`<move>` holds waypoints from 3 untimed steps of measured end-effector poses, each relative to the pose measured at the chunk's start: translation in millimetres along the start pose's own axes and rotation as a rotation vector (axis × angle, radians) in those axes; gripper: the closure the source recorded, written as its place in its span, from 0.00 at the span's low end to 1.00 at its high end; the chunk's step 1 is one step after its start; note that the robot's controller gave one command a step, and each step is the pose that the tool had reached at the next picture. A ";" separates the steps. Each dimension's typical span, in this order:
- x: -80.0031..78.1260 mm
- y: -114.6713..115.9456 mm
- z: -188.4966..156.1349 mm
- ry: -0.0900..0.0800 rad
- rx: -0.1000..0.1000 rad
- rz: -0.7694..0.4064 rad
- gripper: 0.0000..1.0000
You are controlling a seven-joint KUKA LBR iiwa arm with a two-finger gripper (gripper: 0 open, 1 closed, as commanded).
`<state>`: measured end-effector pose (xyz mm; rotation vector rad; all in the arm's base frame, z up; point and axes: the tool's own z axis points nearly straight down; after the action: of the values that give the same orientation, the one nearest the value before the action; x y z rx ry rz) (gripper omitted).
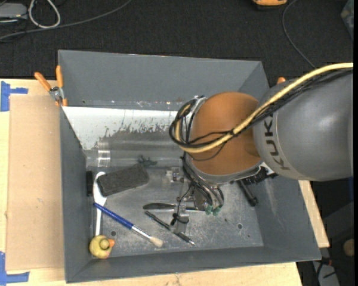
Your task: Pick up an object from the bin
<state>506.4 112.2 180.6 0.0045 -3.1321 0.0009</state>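
My gripper [191, 202] hangs under the orange cover, low over the middle of the bin floor. Right below it lie two separate thin dark things, one lying left to right, the other pen-like and slanting towards the front right. The gripper's lower end sits against their right parts, and I cannot see anything held. A dark grey oblong block [123, 180] lies to the left of the gripper. A blue-handled brush with a pale tip [127, 223] lies slanted at the front left.
A clear plastic tube [131, 152] lies along the back wall. A white curved handle [98, 198] runs down the left side, with a yellow rubber duck [100, 246] in the front left corner. A black piece [248, 193] lies right of the gripper. The arm covers the bin's right half.
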 end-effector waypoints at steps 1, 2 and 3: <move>-1.9 -0.8 -3.4 -0.007 -0.001 0.005 0.00; -48.9 -60.6 73.0 -0.011 -0.002 0.079 0.00; -68.7 -81.1 110.2 -0.015 -0.005 0.018 0.00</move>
<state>574.3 31.3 69.8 -0.0232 -3.1474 -0.0075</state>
